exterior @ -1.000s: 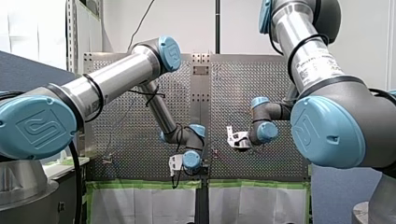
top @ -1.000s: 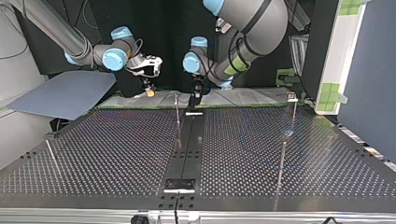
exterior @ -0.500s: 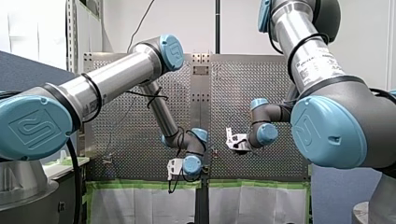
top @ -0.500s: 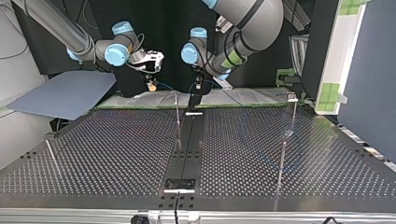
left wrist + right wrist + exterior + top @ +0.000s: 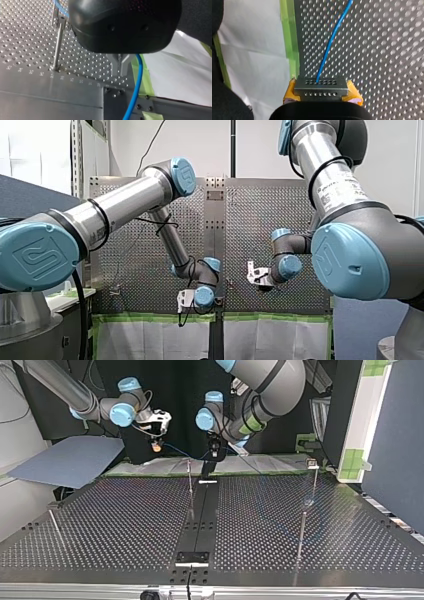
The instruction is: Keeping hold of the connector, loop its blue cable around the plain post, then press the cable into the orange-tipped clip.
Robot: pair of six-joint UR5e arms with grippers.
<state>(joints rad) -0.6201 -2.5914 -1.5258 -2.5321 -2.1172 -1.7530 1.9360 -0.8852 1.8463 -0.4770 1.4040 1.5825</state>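
Note:
In the right wrist view my right gripper (image 5: pixel 320 96) is shut on the grey metal connector (image 5: pixel 320 87), which sits between its yellow pads (image 5: pixel 291 92). The blue cable (image 5: pixel 331 40) leaves the connector over the perforated table. In the top view my right gripper (image 5: pixel 156 447) holds the connector above the table's far edge, and the blue cable (image 5: pixel 182 453) sags across to my left gripper (image 5: pixel 215 454). A thin plain post (image 5: pixel 190 480) stands below, between the two grippers. My left gripper (image 5: pixel 121 71) is shut, and the cable (image 5: pixel 136 85) runs close beside its metal fingers.
More thin posts stand at the top view's right (image 5: pixel 315 480), right front (image 5: pixel 301 535) and left front (image 5: pixel 54 525). The post (image 5: pixel 57 42) rises beside my left gripper. Green tape (image 5: pixel 143 82) and white paper (image 5: pixel 180 72) lie past the table's edge.
In the top view my right gripper rose and drifted left with the connector. My left gripper moved a little near the table's far edge. The cable now hangs in plain sight between them.

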